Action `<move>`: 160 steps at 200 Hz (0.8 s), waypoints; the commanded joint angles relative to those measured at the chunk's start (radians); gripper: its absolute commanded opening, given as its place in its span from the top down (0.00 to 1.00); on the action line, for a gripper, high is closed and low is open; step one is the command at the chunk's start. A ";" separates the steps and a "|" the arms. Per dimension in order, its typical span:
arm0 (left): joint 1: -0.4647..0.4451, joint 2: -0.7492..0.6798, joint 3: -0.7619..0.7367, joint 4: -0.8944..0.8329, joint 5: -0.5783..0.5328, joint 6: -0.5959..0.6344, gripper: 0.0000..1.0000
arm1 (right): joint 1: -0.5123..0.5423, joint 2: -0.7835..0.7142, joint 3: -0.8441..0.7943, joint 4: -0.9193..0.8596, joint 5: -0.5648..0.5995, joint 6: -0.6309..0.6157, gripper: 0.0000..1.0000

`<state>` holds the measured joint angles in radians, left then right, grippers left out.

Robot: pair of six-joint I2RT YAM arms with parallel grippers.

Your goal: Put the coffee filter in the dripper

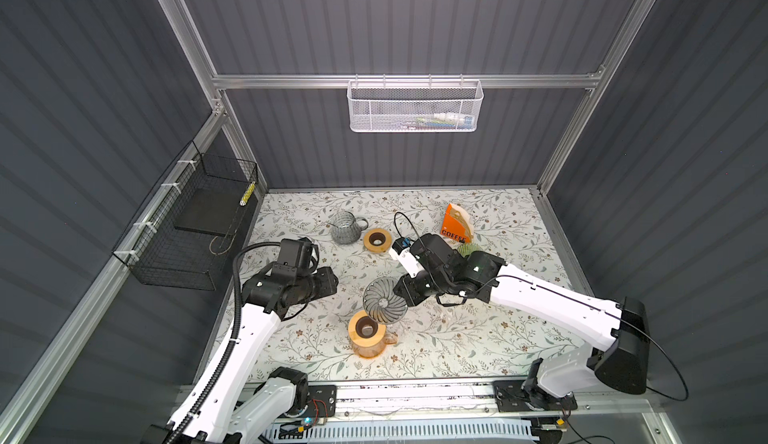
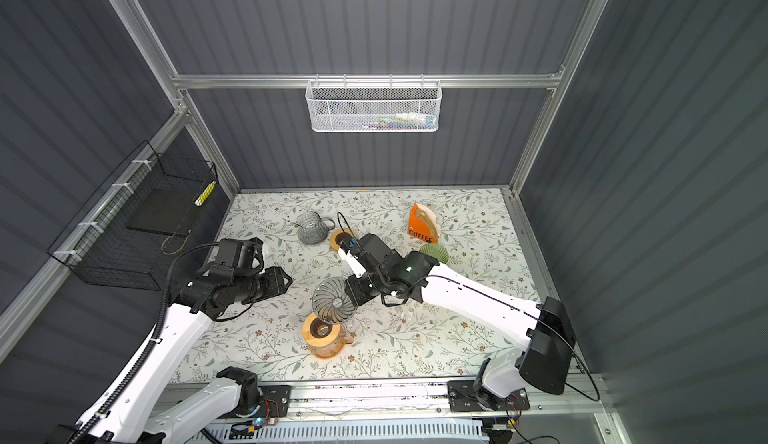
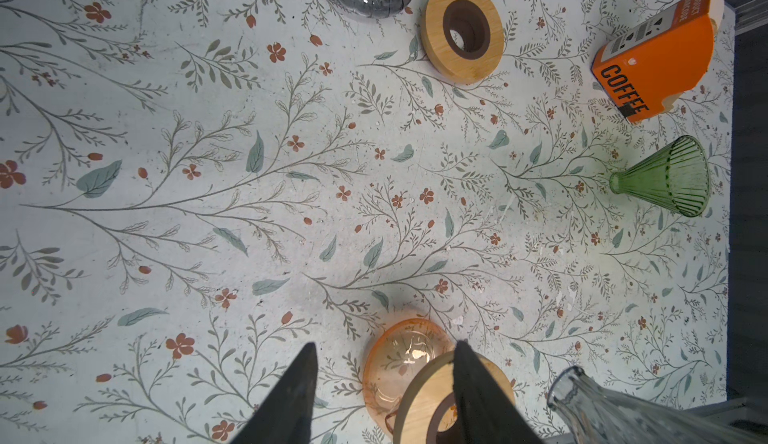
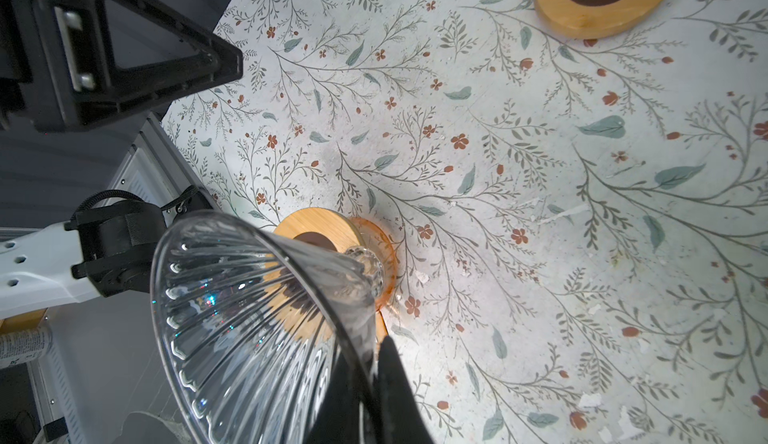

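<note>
My right gripper is shut on the rim of the dripper, a clear ribbed glass cone. It hangs tilted, with its narrow end just over the wooden collar of the orange glass carafe. Pale coffee filter edges stick out of the orange COFFEE box at the back right. My left gripper is open and holds nothing, left of the carafe.
A green glass cone stands on its narrow end near the box. A grey glass carafe and a loose wooden ring stand at the back. A black wire basket hangs on the left wall.
</note>
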<state>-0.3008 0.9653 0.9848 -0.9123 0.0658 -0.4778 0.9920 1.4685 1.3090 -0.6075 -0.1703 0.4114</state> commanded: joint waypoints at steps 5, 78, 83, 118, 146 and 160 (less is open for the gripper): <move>-0.004 -0.011 0.043 -0.053 -0.008 0.027 0.47 | 0.017 -0.001 0.031 -0.001 -0.020 0.004 1.00; -0.004 -0.058 0.073 -0.095 -0.003 0.052 0.47 | 0.056 0.048 0.078 -0.007 -0.050 0.009 1.00; -0.004 -0.065 0.075 -0.092 -0.002 0.054 0.47 | 0.058 0.051 0.083 -0.007 -0.050 0.010 1.00; -0.004 -0.077 0.090 -0.096 0.019 0.072 0.48 | 0.070 0.071 0.096 0.009 -0.060 0.022 1.00; -0.004 -0.077 0.091 -0.139 0.051 0.089 0.49 | 0.082 0.094 0.112 0.010 -0.072 0.026 1.00; -0.004 -0.080 0.092 -0.149 0.060 0.097 0.49 | 0.087 0.103 0.115 0.016 -0.075 0.032 1.00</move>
<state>-0.3008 0.8948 1.0527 -1.0039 0.0879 -0.4187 1.0672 1.5558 1.3922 -0.6125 -0.2218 0.4271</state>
